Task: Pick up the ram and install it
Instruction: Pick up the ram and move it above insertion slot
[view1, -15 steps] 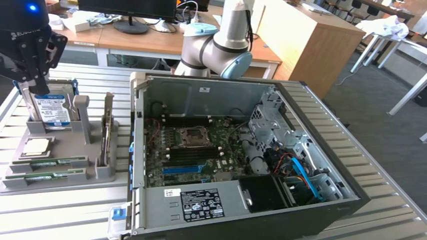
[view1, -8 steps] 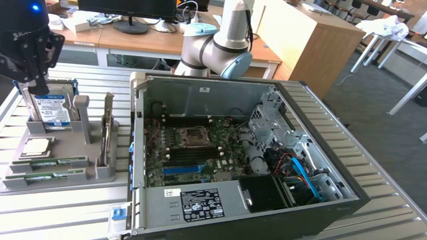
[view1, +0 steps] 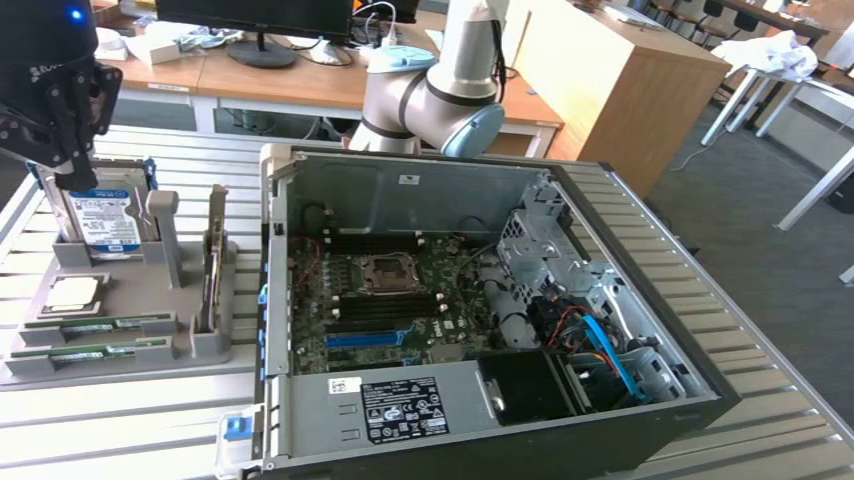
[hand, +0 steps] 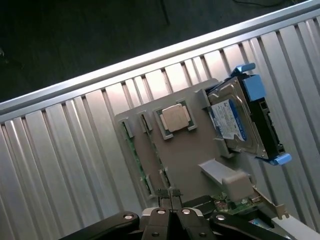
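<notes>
Ram (view1: 100, 322) (hand: 154, 148): a thin green stick seated in a slot of the grey holder tray (view1: 147, 290) (hand: 190, 155), with a second stick (view1: 91, 351) (hand: 136, 157) in the parallel slot just beside it, at the exterior view's left and apart from the open computer case (view1: 400, 190). On the same tray, the square processor (view1: 74, 293) (hand: 176, 119) lies next to the sticks, and the blue-labelled hard drive (view1: 107, 220) (hand: 235, 122) stands beyond it. The gripper (view1: 64, 170) (hand: 169, 192) hangs above the tray with its fingers pressed together on nothing, clear of both sticks. The stick is probably very light and stiff along its length, yet brittle if bent or twisted. Its flat faces look smooth and may slip. The soundest hold is likely across the thickness near mid-length, on the exposed upper edge. That keeps the contact edge and the chips free of pressure.
</notes>
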